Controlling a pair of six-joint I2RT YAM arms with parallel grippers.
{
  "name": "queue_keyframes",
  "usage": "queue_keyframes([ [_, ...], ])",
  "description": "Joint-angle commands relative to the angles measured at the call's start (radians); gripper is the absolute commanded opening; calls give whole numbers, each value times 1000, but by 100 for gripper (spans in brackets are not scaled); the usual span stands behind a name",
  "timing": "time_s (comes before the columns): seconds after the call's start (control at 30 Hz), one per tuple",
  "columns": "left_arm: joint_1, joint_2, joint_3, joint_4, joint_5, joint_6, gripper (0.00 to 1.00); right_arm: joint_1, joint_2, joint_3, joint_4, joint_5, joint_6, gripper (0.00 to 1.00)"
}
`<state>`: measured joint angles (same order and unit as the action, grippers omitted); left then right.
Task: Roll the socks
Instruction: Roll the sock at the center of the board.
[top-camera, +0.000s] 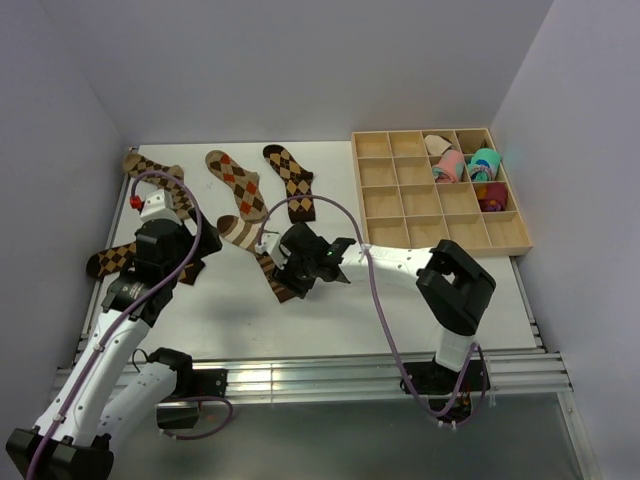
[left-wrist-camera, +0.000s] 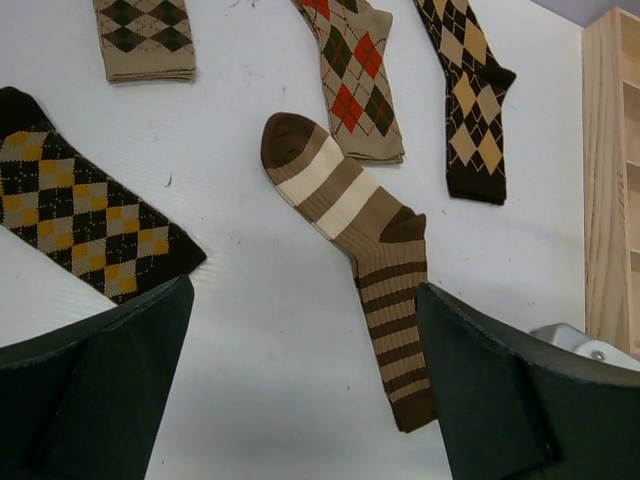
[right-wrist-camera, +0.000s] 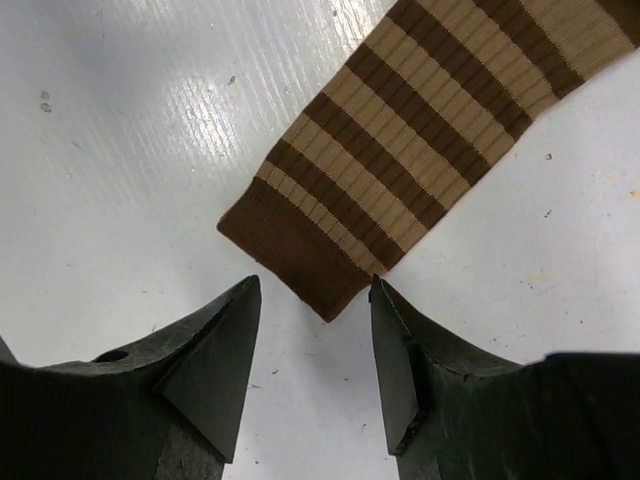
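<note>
Right gripper (right-wrist-camera: 315, 285) of mine is spread open, tips either side of the striped sock's (right-wrist-camera: 400, 150) brown cuff corner. Can't tell if I'm touching it. That sock lies flat mid-bench, not rolled. Left gripper (left-wrist-camera: 303, 290) is wide open too, hanging over the left side. Four argyle socks (top-camera: 232, 180) lie flat along the far and left edges, tray (top-camera: 445, 248) in the far-right corner.

Bare desk (right-wrist-camera: 130, 150) lies on both sides of the striped sock (right-wrist-camera: 400, 170) at its end. The right gripper (right-wrist-camera: 315, 287) has its jaws spread apart there. The argyle socks (top-camera: 232, 180) lie flat farther back. The wooden box (top-camera: 450, 249) stands well apart.
</note>
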<state>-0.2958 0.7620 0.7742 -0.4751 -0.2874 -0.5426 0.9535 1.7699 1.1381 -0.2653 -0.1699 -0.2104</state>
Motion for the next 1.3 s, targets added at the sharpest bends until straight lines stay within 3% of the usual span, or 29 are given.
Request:
queue_keyframes([
  [0.0,4,-27,-1,39,54,55,100,11,28,32,18,3,-35,55],
  [0.57,4,-44,-13,47,85,73,99,86,105,57,-58,7,-26,54],
  [1.27,4,-44,-15,44,73,75,99,192,62,64,-61,168,-78,54],
])
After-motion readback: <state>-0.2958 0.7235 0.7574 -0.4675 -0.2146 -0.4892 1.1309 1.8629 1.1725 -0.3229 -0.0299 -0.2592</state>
